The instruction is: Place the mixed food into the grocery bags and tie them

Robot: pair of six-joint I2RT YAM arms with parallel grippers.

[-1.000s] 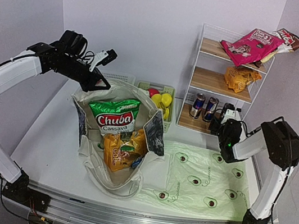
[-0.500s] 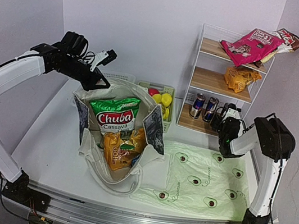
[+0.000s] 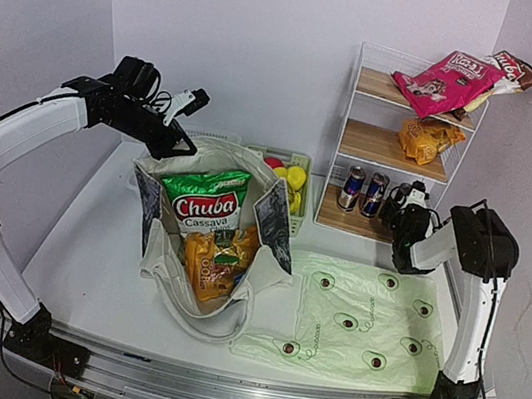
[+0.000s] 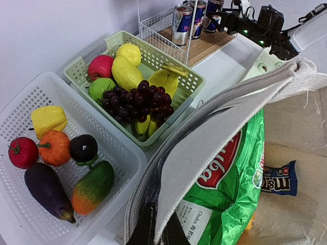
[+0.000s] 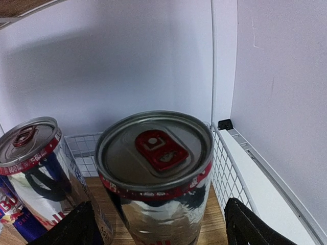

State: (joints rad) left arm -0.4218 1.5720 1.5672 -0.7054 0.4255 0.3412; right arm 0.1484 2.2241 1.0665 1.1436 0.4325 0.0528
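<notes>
The beige canvas tote (image 3: pixel 192 294) stands open at centre-left. It holds a green-and-white packet (image 3: pixel 202 207), an orange packet (image 3: pixel 207 263) and a small blue packet (image 4: pixel 278 178). My left gripper (image 3: pixel 178 141) is shut on the tote's back rim (image 4: pixel 204 143), holding it up. The pale-green avocado bag (image 3: pixel 358 320) lies flat to the right. My right gripper (image 5: pixel 158 232) is open at the shelf's bottom level, its fingers (image 5: pixel 250 224) either side of a blue-silver can (image 5: pixel 156 168), not touching it. A second can (image 5: pixel 33 168) stands to its left. Grapes (image 4: pixel 138 97) and yellow fruit (image 4: pixel 125 71) lie in the green basket (image 4: pixel 196 81).
The wire shelf (image 3: pixel 354 122) at the back right carries a pink packet (image 3: pixel 447 81) on top and an orange packet (image 3: pixel 428 136) on the middle board. A white basket (image 4: pixel 122 153) of toy vegetables sits beside the green basket, behind the tote.
My right gripper has pushed forward into the shelf's bottom level and its jaws have spread wider around the can. The left gripper keeps its hold on the tote rim.
</notes>
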